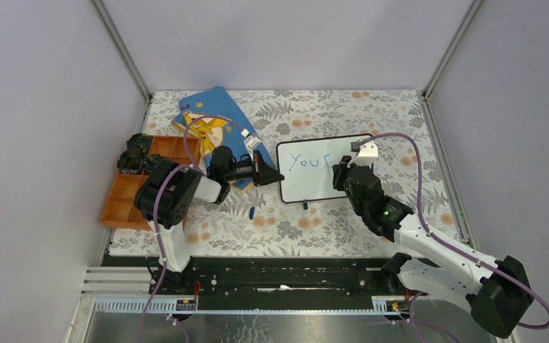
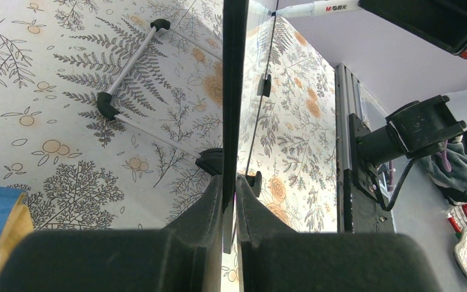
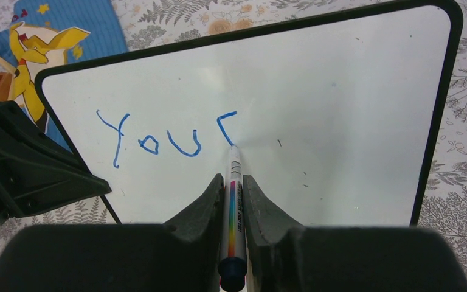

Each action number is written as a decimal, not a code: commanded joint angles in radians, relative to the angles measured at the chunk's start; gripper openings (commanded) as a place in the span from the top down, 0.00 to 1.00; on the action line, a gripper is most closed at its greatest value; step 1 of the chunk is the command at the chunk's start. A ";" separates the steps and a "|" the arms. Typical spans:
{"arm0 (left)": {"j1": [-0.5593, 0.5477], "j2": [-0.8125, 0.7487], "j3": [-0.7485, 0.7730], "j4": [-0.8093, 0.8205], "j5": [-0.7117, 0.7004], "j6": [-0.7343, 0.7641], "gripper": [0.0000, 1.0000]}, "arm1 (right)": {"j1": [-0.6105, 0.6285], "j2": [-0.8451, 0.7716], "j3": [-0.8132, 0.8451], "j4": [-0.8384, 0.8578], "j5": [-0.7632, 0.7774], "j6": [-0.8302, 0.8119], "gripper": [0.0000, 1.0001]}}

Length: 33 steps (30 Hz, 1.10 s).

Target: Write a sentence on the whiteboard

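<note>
Holds the whiteboard (image 1: pixel 322 184) mid-desk, right of the blue book (image 1: pixel 211 118) and the orange tray (image 1: pixel 123 200). Grips its left edge with the left pincer (image 1: pixel 266 175), closed tight on the black frame, seen edge-on from the left wrist. Clamps a marker (image 3: pixel 233 201) in the right pincer (image 3: pixel 233 182), closed around the barrel, tip touching the white surface. Reaches over the board's right half from the near right. Shows the sentence (image 3: pixel 164 137) in blue, so far only as "You" along the far left part, plus a hooked stroke just right of it, with the marker tip at that stroke's lower end. Leaves the rest of the board white, apart from a few tiny dark specks. Finds a small blue piece (image 1: pixel 251 212) on the floral desk (image 1: pixel 314 229), near the board's near-left corner; too small to tell what.
</note>
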 commanded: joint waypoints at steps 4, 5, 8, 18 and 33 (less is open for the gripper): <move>-0.005 -0.003 -0.003 -0.080 -0.014 0.041 1.00 | -0.009 -0.031 -0.001 -0.039 0.057 0.009 1.00; -0.006 -0.002 -0.003 -0.080 -0.014 0.042 1.00 | -0.009 -0.036 -0.002 -0.042 0.072 0.010 1.00; -0.007 -0.004 -0.002 -0.083 -0.014 0.044 1.00 | -0.008 -0.052 0.001 -0.051 0.110 0.012 1.00; -0.007 -0.006 -0.002 -0.087 -0.014 0.047 1.00 | -0.010 -0.121 -0.025 -0.041 0.110 0.001 1.00; -0.015 -0.008 -0.002 -0.105 -0.015 0.060 1.00 | -0.033 -0.084 0.004 0.027 0.113 0.037 1.00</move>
